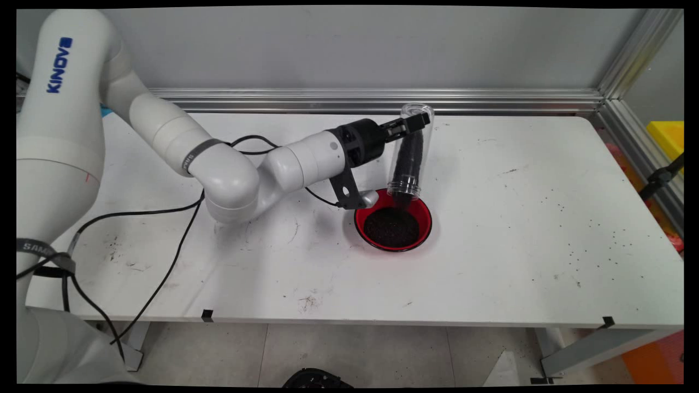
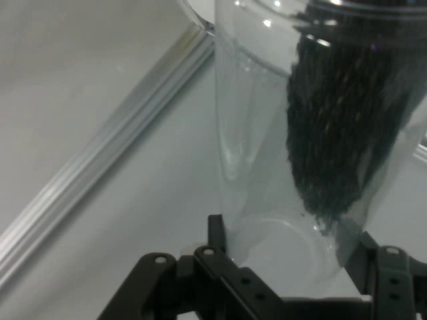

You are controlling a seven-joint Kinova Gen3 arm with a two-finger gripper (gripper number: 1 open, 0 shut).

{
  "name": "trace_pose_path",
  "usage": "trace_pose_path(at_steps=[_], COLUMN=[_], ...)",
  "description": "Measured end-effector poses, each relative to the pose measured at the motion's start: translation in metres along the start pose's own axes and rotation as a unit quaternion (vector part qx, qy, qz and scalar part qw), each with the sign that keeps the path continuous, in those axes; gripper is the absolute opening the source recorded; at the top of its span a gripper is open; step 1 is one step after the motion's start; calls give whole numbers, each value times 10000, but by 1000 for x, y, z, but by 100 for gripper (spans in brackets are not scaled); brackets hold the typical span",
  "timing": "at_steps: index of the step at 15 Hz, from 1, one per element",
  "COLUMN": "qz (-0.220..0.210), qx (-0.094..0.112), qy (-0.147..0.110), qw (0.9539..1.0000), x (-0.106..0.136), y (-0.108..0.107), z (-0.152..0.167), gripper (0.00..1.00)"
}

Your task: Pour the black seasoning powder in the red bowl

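From my station I see the end effector (image 1: 413, 122) clamped on the closed base of a clear plastic jar (image 1: 410, 150), its two fingers (image 2: 217, 237) pressed against opposite sides of the wall, so it is closed down as far as the jar lets it. The jar is held upside down and slightly tilted, base toward the wall, open mouth hanging just over the far rim of a red bowl (image 1: 393, 221) that sits near the middle of the white worktop (image 1: 519, 218). Dark granules (image 1: 409, 155) cling along one side inside the jar and run toward its mouth; in the hand view they form a black mass (image 2: 347, 127) against the transparent wall. The bowl already holds a dark heap of the same grains (image 1: 391, 226). Loose black specks (image 1: 600, 240) are scattered over the worktop's right part, well apart from the bowl.
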Motion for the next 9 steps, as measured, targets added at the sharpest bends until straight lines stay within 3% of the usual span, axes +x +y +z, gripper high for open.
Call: trace_pose_path(at_steps=[9], qz=[462], qx=[329], qy=[-35], qw=[9984], x=[12], y=[-1], z=[2], gripper=[0])
